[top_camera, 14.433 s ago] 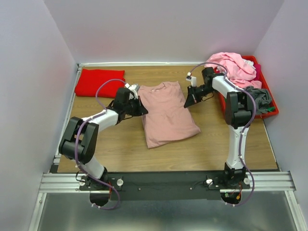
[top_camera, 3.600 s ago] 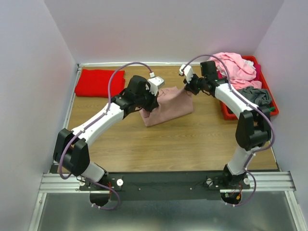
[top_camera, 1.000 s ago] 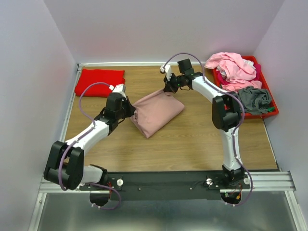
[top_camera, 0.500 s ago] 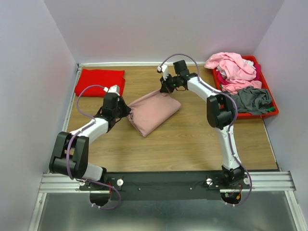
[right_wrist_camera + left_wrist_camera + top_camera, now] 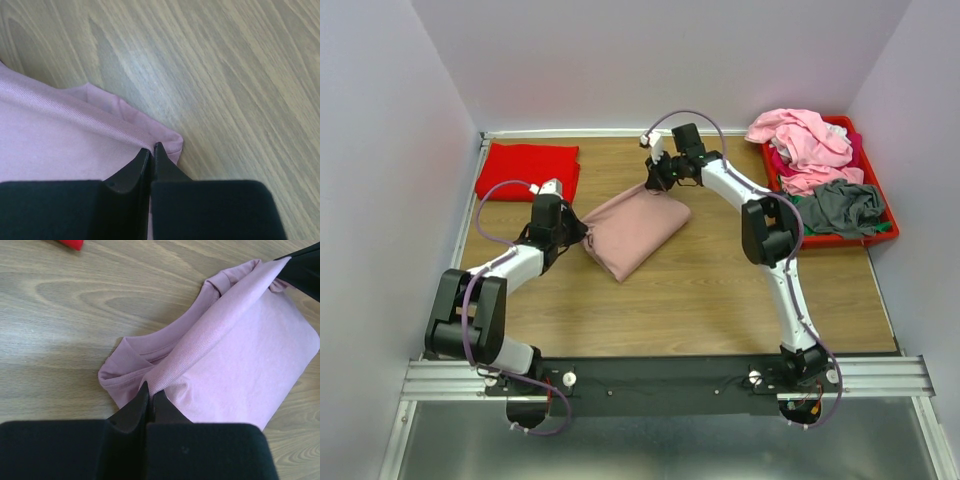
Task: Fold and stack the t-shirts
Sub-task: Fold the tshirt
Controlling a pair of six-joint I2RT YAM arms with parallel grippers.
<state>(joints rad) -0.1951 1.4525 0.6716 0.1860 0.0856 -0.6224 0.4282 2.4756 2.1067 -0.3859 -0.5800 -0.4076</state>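
The dusty-pink t-shirt lies folded on the wooden table, left of centre. My left gripper is shut on its near-left corner; the left wrist view shows the jaws pinching a fold of the shirt. My right gripper is shut on its far corner; the right wrist view shows the jaws closed on the hem of the shirt. A folded bright red t-shirt lies at the far left. Light pink and grey shirts are heaped in the bin.
A rigid red plastic bin stands at the far right against the wall. A raised rail runs along the table's left edge. Bare wood lies in front of the folded shirt.
Both grippers have dragged the folded pink shirt to the left, toward the red shirt. Earlier the shirt lay flat and was folded in half.
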